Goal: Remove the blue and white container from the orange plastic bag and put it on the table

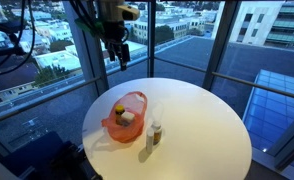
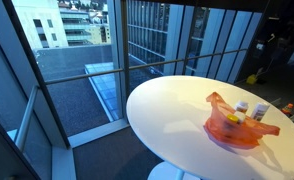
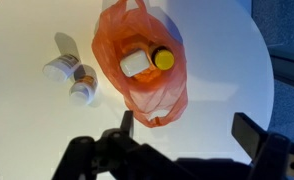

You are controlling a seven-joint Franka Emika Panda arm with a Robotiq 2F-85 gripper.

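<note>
An orange plastic bag (image 3: 147, 85) lies open on the round white table (image 3: 217, 60). Inside it I see a white-topped container (image 3: 135, 63) and a yellow-capped bottle (image 3: 163, 59); no blue shows from above. The bag also shows in both exterior views (image 1: 127, 122) (image 2: 235, 130). My gripper (image 3: 187, 130) is open and empty, high above the table, with the bag's near end just beyond its fingers. In an exterior view the gripper (image 1: 117, 52) hangs well above the far side of the table.
Two small white-capped bottles (image 3: 59, 70) (image 3: 83, 90) stand on the table beside the bag, also seen in an exterior view (image 1: 154, 133). Floor-to-ceiling windows with a railing (image 1: 47, 80) surround the table. The table edge (image 3: 267, 90) is close on one side.
</note>
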